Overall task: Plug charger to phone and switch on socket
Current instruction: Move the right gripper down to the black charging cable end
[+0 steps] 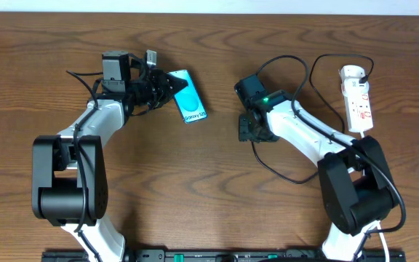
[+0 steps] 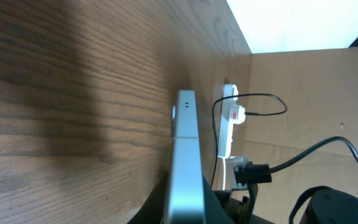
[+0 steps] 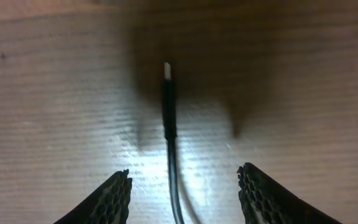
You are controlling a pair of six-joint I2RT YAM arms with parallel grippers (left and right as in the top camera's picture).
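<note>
The phone [image 1: 188, 105], with its turquoise screen, lies at the centre left, and my left gripper [image 1: 166, 87] is shut on its far-left end. The left wrist view shows the phone [image 2: 186, 149] edge-on between the jaws of that gripper [image 2: 185, 202]. The charger [image 1: 302, 68] runs as a thin black cable from the white socket [image 1: 358, 98] at the right and loops across the table. Its connector tip [image 3: 166, 70] lies on the wood just ahead of my right gripper [image 3: 182, 186]. That gripper [image 1: 248, 131] is open, its fingers either side of the cable [image 3: 170, 140] and not touching it.
The socket [image 2: 228, 122] and the cable loop [image 2: 260, 102] show beyond the phone in the left wrist view, with the right arm [image 2: 334, 205] at the bottom right. A pale wall edge runs along the table's far side [image 1: 268, 6]. Both arm bases stand at the near edge.
</note>
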